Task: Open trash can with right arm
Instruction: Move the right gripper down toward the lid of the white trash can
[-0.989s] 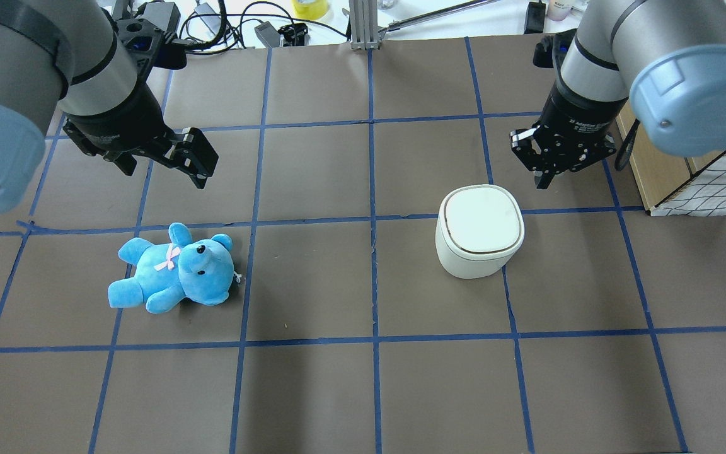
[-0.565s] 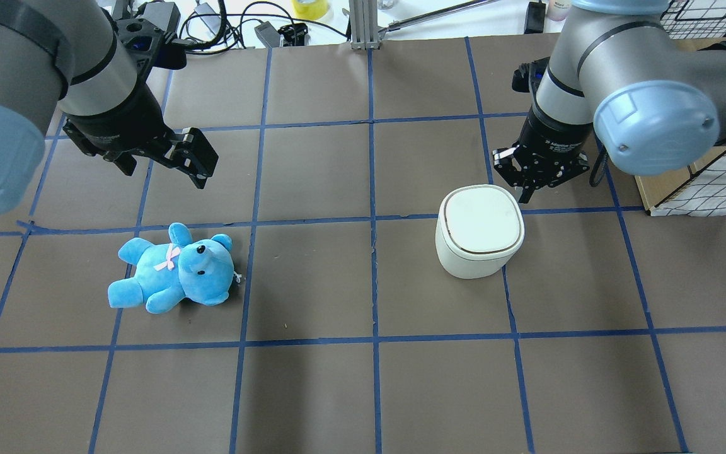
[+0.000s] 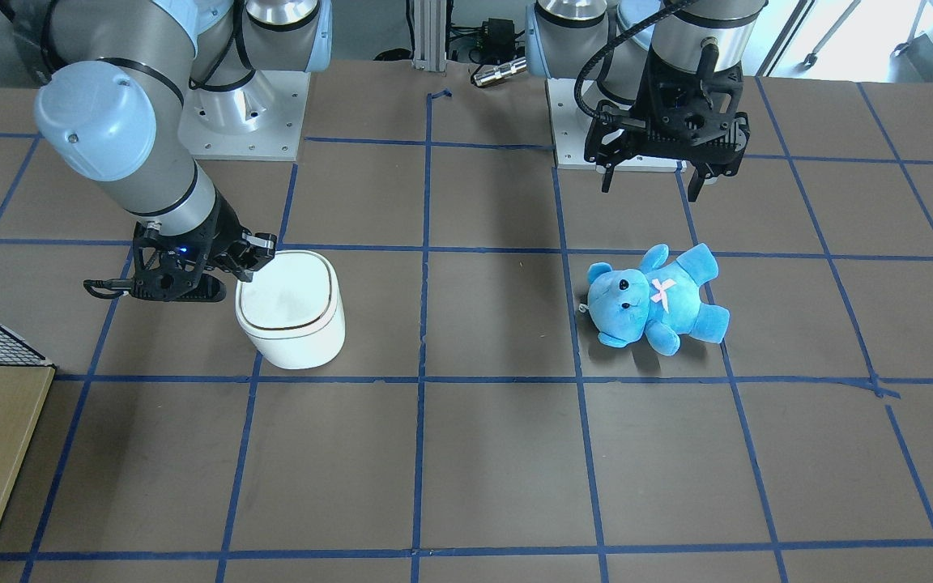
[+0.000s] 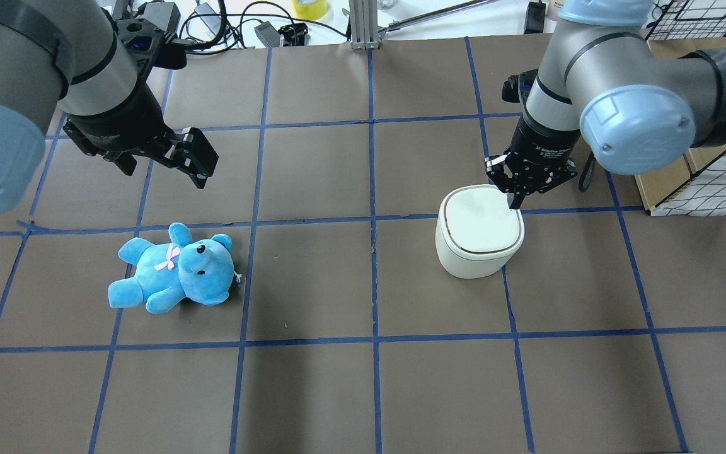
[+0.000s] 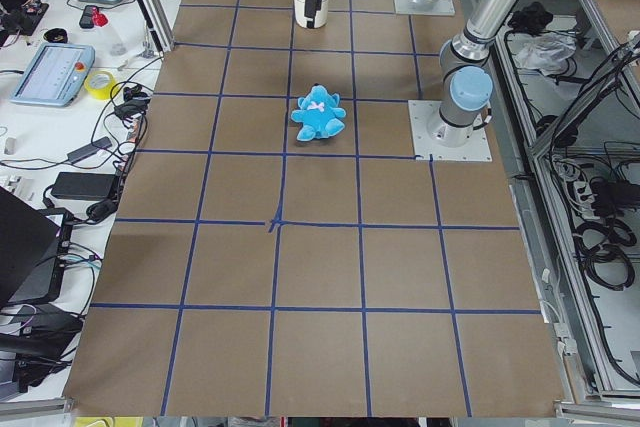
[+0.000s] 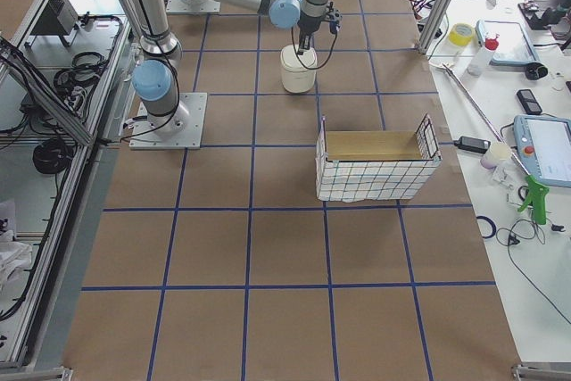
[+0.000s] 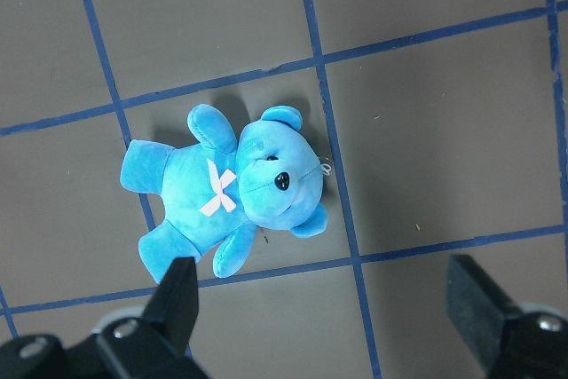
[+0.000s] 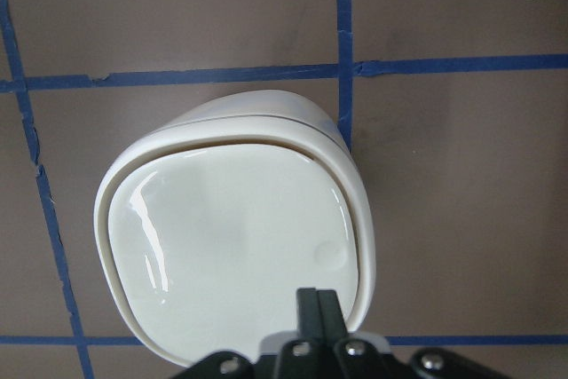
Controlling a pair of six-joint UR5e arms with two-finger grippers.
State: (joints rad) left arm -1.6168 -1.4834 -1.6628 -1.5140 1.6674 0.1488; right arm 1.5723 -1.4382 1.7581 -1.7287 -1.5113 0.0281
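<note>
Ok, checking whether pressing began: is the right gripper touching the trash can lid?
Cannot tell. Overhead, the right gripper overlaps the lid edge of the trash can, with its fingers shut; no view shows contact or a gap plainly.

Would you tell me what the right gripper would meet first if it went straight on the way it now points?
The lid of the trash can, near its edge: the shut right gripper points down at it. Whether they touch already, I cannot tell.
</note>
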